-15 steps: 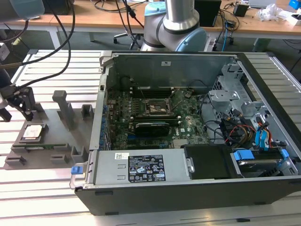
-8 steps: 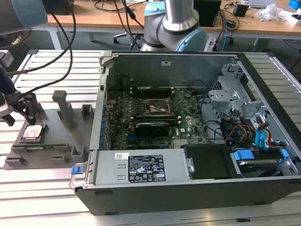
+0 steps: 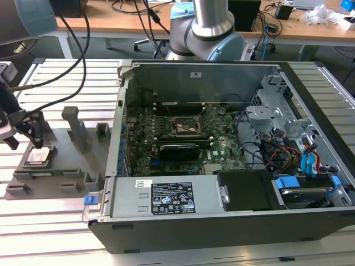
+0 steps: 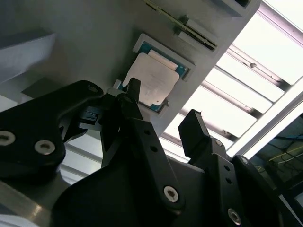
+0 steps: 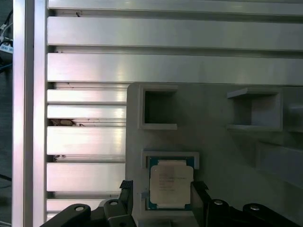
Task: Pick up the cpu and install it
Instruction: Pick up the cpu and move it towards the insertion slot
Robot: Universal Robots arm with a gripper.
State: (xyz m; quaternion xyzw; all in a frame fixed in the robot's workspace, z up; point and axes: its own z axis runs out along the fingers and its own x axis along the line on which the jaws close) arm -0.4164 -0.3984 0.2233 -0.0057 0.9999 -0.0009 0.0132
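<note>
One gripper hangs released, fingers spread wide. Just below it, between the fingertip lines, the cpu lies flat in a grey holder on the slatted worktop.

silver metal arm, pale blue rounded joint caps. loose black cables trail off it. gripper matte black, chunky angular linked fingers, round silver screws at the pivots.
</note>
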